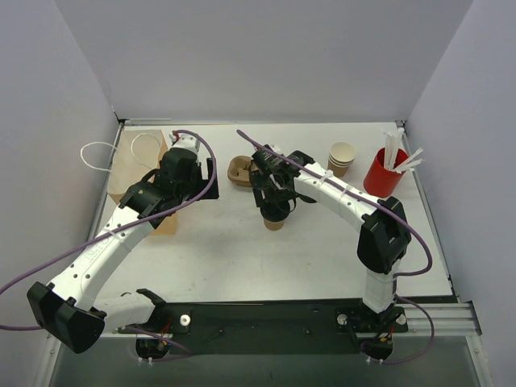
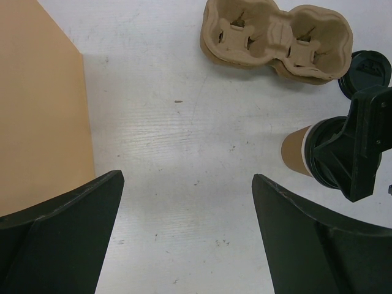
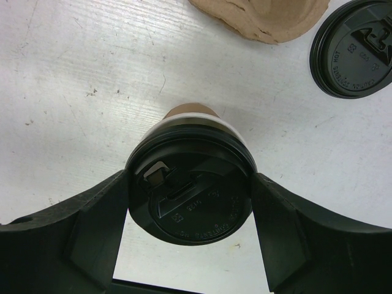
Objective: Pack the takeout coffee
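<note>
A small tan kraft-paper takeout cup [image 2: 295, 150], capped with a black lid, sits upright near a brown moulded-pulp two-slot carrier [image 2: 275, 37] whose slots are both empty. The right gripper [image 3: 190, 208] clasps the cup at its lid. The left gripper [image 2: 187, 208] hangs spread, holding nothing. Loading the cup into the carrier is not yet done.

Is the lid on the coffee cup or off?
On. A black lid sits over the rim of the kraft-paper cup; a spare lid lies on the table.
</note>
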